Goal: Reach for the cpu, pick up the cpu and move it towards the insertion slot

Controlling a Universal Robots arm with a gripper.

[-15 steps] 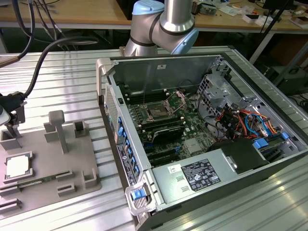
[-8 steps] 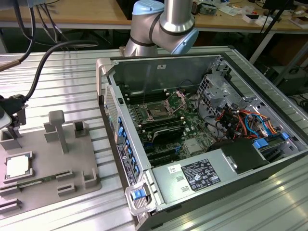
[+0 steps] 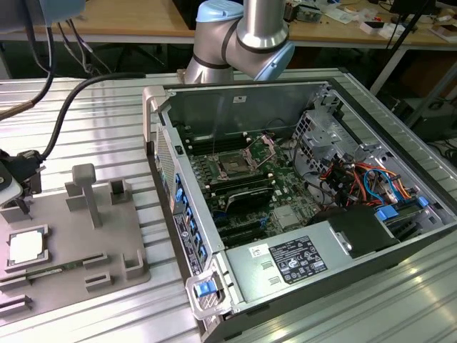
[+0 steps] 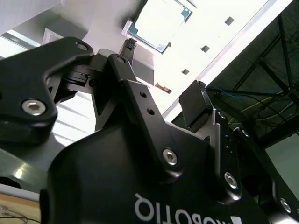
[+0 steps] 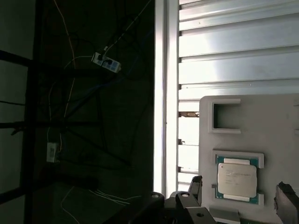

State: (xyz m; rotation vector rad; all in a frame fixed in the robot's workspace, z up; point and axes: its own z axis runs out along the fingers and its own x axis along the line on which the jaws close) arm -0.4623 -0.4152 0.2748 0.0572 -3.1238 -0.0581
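The cpu (image 3: 27, 246) is a small pale silvery square lying flat in a raised frame on the grey tray (image 3: 71, 243) at the exterior view's left. My gripper (image 3: 21, 204) hangs just above and behind it, with nothing in it. In the first wrist view the cpu (image 5: 237, 179) lies between my two black fingertips (image 5: 195, 184), which stand wide apart, so the gripper (image 5: 240, 191) is open. The second wrist view shows the cpu (image 4: 159, 21) beyond the open gripper (image 4: 163, 77). The insertion slot (image 3: 234, 164) sits on the green board inside the open computer case, bracket raised.
The open computer case (image 3: 300, 200) fills the middle and the exterior view's right, with cables, drive bays and a power supply (image 3: 296, 261). The tray carries upright posts (image 3: 86, 189) and other holders. The ribbed metal table's edge (image 5: 161, 93) runs close beside the tray.
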